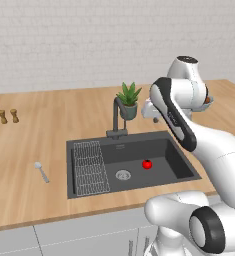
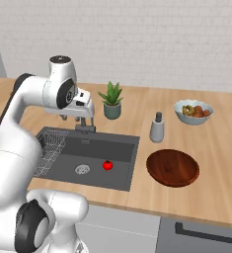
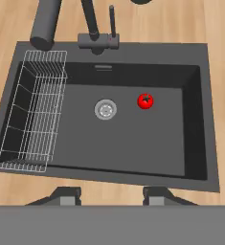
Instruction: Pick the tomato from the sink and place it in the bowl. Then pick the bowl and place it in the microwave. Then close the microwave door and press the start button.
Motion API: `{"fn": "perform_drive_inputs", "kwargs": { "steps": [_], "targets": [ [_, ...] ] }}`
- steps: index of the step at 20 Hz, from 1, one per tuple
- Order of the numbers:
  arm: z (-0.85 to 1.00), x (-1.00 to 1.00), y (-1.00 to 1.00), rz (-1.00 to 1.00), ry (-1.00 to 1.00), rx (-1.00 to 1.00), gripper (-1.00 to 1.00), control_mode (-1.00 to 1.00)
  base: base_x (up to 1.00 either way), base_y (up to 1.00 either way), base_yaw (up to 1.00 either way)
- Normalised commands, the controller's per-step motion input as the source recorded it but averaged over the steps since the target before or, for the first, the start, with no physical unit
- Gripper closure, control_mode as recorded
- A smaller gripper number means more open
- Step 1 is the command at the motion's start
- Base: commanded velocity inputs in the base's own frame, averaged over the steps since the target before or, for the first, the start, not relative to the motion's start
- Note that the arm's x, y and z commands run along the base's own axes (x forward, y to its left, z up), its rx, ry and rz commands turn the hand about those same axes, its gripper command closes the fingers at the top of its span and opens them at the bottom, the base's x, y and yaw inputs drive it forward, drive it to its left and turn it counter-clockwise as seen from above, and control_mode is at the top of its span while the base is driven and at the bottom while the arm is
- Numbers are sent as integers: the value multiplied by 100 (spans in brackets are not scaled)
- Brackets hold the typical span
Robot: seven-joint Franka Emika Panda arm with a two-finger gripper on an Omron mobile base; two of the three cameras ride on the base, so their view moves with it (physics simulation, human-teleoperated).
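Step one is yours: the end effector (image 3: 109,195) hangs high over the sink (image 3: 200,119), tips apart and empty. The tomato (image 3: 145,101) lies on the basin floor beside the drain (image 3: 105,109); descend, shifting toward it.

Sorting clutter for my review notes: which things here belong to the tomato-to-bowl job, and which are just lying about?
Job: tomato, sink, reddish-brown bowl, gripper.
Lying about: potted plant, pale bowl of food, soap bottle, spoon, two shakers.
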Motion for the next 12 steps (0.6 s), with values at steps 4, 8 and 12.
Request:
{"fn": "perform_drive_inputs", "kwargs": {
  "steps": [4, 8, 12],
  "targets": [
    [-26, -20, -4, 0, 5, -4, -100, -100, 0, 0, 0],
    [-78, 0, -59, 6, 13, 0, -100, -100, 0, 0, 0],
    [-98, 0, -83, 43, 1, 0, -100, -100, 0, 0, 0]
  ]
}}
